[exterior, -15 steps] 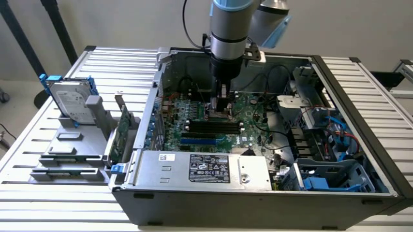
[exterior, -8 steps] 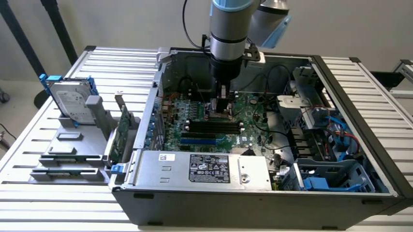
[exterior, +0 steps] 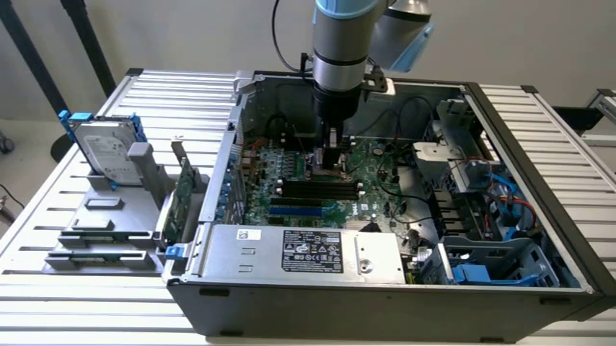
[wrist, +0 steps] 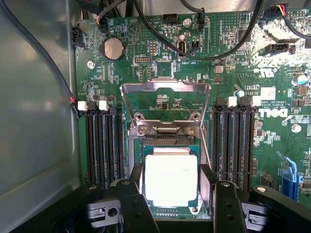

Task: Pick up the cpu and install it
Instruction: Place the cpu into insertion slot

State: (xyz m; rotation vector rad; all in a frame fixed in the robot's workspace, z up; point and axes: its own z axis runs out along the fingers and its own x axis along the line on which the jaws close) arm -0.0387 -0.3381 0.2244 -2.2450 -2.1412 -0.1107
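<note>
Down inside the computer case [exterior: 385,303], cpu [wrist: 171,180] gripped at two edges by the narrowed gripper [wrist: 171,169], held over the motherboard socket [wrist: 163,141], retention frame [wrist: 165,87] raised.

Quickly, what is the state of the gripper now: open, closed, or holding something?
The gripper is closed on the small flat square silver-topped cpu, over the open socket of the green motherboard.

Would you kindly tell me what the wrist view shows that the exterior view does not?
Wrist view: the dull silver square cpu beside a raised metal load frame. Exterior view: the silver hard drive with blue rails and long green circuit card in a grey rack beside the case. Shared: the green motherboard, the gripper.
</note>
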